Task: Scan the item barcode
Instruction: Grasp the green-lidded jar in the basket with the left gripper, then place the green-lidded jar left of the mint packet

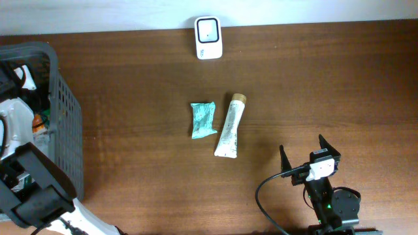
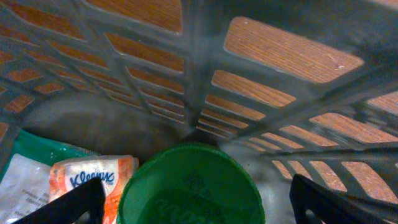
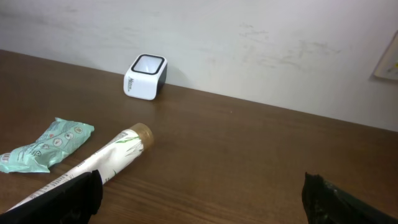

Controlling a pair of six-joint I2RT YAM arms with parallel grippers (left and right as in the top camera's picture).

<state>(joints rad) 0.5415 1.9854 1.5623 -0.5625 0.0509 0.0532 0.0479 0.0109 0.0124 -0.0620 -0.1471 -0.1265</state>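
A: Where are the items?
B: A tube [image 1: 230,126] and packet [image 1: 203,120] lie mid-frame on the desk [image 1: 130,78], scanner [image 1: 208,38] at top centre.
A: And the jaws?
B: Both open, empty: left jaws inside the basket [image 1: 65,111] at left, above a green lid [image 2: 189,186]; right jaws at lower right.

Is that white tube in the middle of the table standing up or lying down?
Lying down. The tube rests flat along the table, its brown cap at the far end, beside the teal packet.
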